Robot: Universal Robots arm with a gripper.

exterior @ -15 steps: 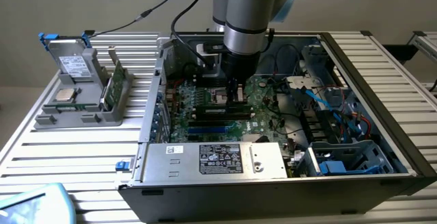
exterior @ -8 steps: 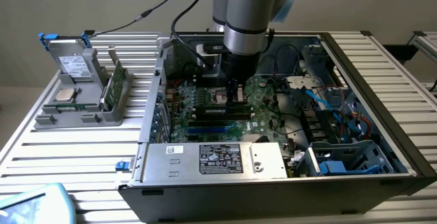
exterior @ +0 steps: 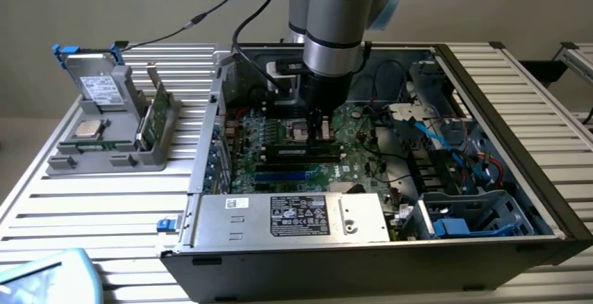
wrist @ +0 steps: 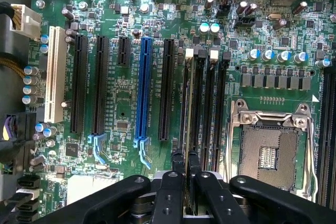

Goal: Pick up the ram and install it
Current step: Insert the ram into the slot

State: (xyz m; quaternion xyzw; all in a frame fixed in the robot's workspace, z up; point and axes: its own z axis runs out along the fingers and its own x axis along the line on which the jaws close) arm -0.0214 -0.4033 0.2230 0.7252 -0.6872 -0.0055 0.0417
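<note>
Ram (wrist: 187, 114) pinched in gripper (wrist: 186, 164), at memory slots (wrist: 214, 103)

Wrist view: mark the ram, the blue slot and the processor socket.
ram (wrist: 187, 114), wrist view, thin edge facing the camera.
blue slot (wrist: 143, 87), wrist view, middle of its length.
processor socket (wrist: 269, 153), wrist view, centre of its contact field.

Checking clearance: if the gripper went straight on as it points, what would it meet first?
Probably the black memory slots on the green motherboard, with the thin green ram stick in its jaws touching first; depth unclear.
</note>
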